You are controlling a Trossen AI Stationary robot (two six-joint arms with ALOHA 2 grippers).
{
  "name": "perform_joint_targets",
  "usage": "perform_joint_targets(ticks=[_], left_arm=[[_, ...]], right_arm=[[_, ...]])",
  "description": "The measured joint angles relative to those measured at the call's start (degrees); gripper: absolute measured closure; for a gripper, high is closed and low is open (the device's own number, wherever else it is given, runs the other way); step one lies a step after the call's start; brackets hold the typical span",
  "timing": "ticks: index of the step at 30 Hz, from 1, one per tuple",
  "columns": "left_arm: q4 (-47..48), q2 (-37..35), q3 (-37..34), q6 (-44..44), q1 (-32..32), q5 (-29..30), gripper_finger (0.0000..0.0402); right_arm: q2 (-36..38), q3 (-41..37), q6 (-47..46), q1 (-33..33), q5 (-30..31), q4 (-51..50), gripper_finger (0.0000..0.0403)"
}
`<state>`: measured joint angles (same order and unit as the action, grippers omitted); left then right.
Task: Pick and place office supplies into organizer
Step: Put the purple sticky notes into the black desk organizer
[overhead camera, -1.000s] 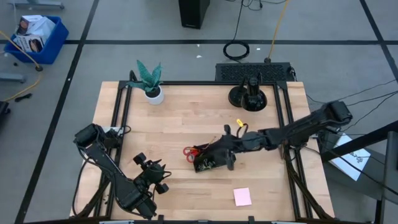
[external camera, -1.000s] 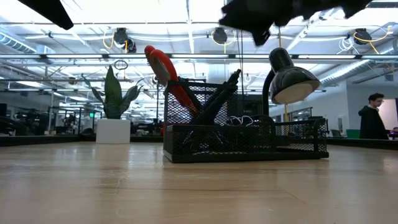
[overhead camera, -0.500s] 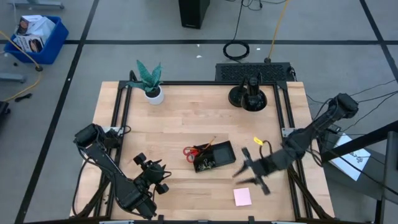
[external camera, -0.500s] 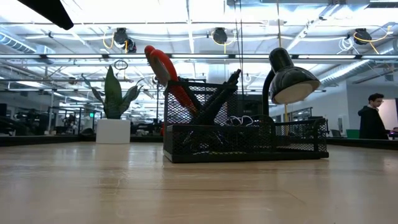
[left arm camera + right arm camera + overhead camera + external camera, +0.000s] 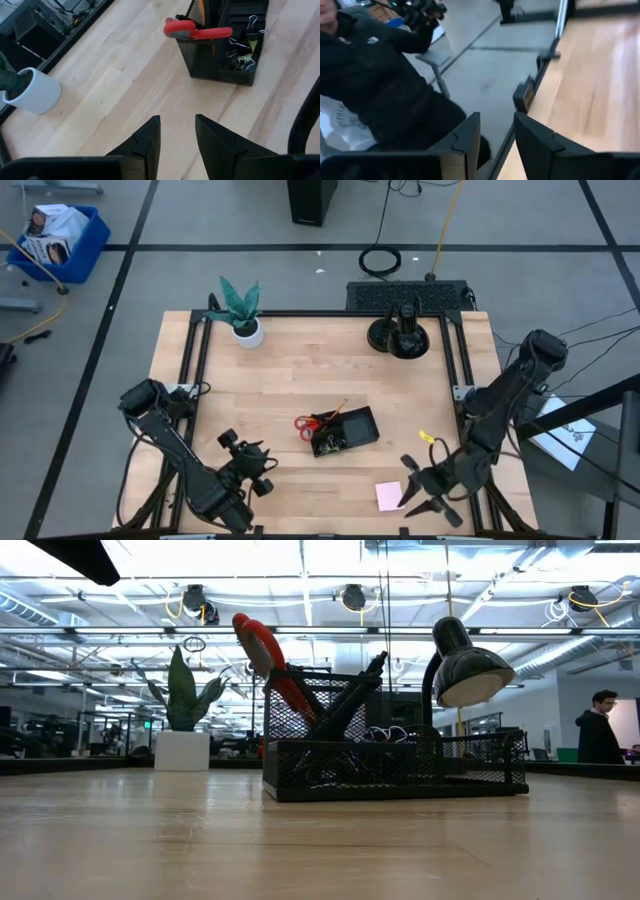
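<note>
The black mesh organizer point(image 5: 345, 430) point(image 5: 225, 45) point(image 5: 390, 765) stands at the table's middle. Red-handled scissors point(image 5: 306, 423) point(image 5: 196, 30) point(image 5: 262, 648) lean in its tall compartment, handles up, beside dark pens point(image 5: 355, 690). Black clips point(image 5: 241, 50) lie in its low part. A pink sticky-note pad point(image 5: 388, 496) lies flat near the front right. My right gripper point(image 5: 412, 492) hovers open just right of the pad, holding nothing. My left gripper point(image 5: 252, 470) point(image 5: 177, 135) waits open at the front left, pointing toward the organizer.
A plant in a white pot point(image 5: 243, 320) point(image 5: 31, 90) stands at the far left. A black desk lamp point(image 5: 400, 335) point(image 5: 462, 665) stands at the far right. In the right wrist view, a person in a dark jacket point(image 5: 375, 85) is beyond the table's edge.
My right gripper has swung from over the organizer toward the table's near right corner, turning as it went, and now stands beside the pink pad. It has left the low view. The organizer and its contents have stayed put.
</note>
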<state>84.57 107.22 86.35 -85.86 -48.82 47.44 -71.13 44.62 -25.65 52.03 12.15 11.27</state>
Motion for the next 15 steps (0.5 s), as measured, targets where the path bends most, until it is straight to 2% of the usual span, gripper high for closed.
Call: perform_joint_targets(ticks=[7, 15], left_arm=[[-2.6, 0.0, 0.0, 0.2, 0.1, 0.0, 0.0275], [-7.0, 0.0, 0.0, 4.1, 0.1, -2.9, 0.0275]], right_arm=[[-6.4, 0.0, -15.4, 0.6, -0.6, 0.0, 0.0306], [-9.6, 0.0, -25.5, 0.6, -4.8, 0.4, 0.0307]])
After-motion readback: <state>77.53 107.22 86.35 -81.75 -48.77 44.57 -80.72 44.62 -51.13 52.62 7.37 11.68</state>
